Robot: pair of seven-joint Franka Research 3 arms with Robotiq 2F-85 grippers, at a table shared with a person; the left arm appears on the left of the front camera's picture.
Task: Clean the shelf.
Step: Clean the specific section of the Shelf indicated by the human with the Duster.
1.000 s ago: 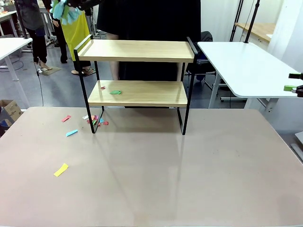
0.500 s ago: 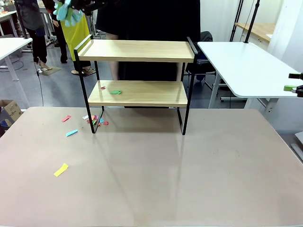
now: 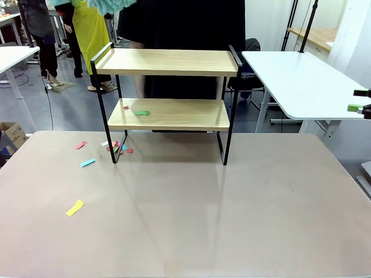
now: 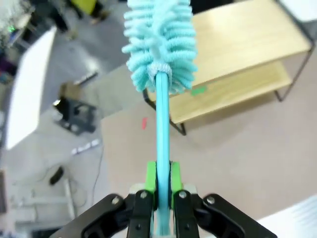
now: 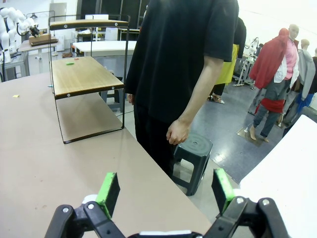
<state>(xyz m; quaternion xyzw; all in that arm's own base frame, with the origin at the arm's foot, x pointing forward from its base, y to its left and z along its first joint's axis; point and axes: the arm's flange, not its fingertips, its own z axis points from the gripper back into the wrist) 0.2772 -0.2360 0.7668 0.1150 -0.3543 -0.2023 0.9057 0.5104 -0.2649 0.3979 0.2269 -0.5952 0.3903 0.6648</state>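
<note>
The shelf stands at the table's far side, with a green scrap and a small red scrap on its lower board. A teal fluffy duster hangs above the shelf's left end at the picture's top edge. In the left wrist view my left gripper is shut on the duster's blue handle, with the duster head over the shelf. My right gripper is open and empty, off the table's right side, with the shelf far off.
Coloured paper scraps lie by the shelf's left leg, with a cyan one and a yellow one farther left on the beige table. A person in black stands behind the shelf, next to a stool. A white table stands at the right.
The duster head has moved right and up along the top edge of the front view, from left of the shelf to above its left end. The right gripper has not moved.
</note>
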